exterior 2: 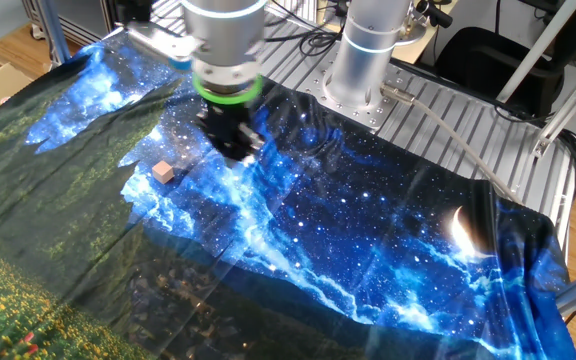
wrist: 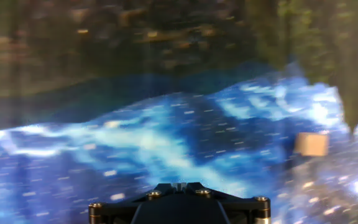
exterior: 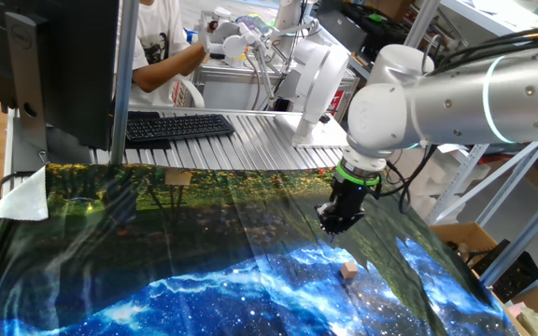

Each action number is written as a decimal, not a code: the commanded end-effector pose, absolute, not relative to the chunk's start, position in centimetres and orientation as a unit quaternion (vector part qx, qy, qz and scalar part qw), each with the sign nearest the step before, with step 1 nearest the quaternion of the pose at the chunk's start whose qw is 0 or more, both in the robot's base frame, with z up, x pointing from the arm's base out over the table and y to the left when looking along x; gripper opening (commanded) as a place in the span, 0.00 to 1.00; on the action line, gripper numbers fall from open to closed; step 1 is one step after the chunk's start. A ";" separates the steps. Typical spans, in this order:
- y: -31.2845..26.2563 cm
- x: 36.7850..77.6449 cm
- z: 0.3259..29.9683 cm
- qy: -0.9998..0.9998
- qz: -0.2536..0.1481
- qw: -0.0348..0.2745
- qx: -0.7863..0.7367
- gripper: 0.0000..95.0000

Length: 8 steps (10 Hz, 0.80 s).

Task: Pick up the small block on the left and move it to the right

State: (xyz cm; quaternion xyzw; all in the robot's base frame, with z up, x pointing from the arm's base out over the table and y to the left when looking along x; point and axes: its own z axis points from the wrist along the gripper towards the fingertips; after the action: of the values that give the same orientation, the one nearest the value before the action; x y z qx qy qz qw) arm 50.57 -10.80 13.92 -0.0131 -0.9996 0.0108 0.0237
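Note:
The small block (exterior: 348, 270) is a tiny tan wooden cube lying on the blue starry part of the printed cloth (exterior: 204, 289). It also shows in the other fixed view (exterior 2: 163, 172) and at the right of the hand view (wrist: 311, 144). My black gripper (exterior: 332, 227) hangs above the cloth, a little behind and to the side of the block, not touching it. In the other fixed view the gripper (exterior 2: 238, 150) is to the right of the block. In the hand view only the gripper's tip (wrist: 179, 185) shows, with the jaws together and nothing between them.
The cloth covers most of the table. A keyboard (exterior: 177, 125) and a dark monitor (exterior: 54, 65) stand at the back, with a person behind them. The arm's silver base (exterior 2: 363, 60) rises from the ribbed metal table. A flat tan patch (exterior: 177, 177) lies on the cloth's far edge.

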 end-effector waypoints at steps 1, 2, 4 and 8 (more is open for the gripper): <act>-12.0 51.1 13.7 -1.000 0.011 0.025 -0.011 0.00; -12.6 51.3 13.6 -1.000 0.012 0.025 -0.010 0.00; -14.4 51.4 13.2 -1.000 0.012 0.025 -0.008 0.00; -15.8 51.2 12.8 -0.999 0.027 0.033 -0.006 0.00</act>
State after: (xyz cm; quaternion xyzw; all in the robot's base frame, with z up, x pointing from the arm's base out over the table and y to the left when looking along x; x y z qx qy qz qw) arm 51.29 -15.67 12.77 -0.0064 -0.9991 0.0275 0.0331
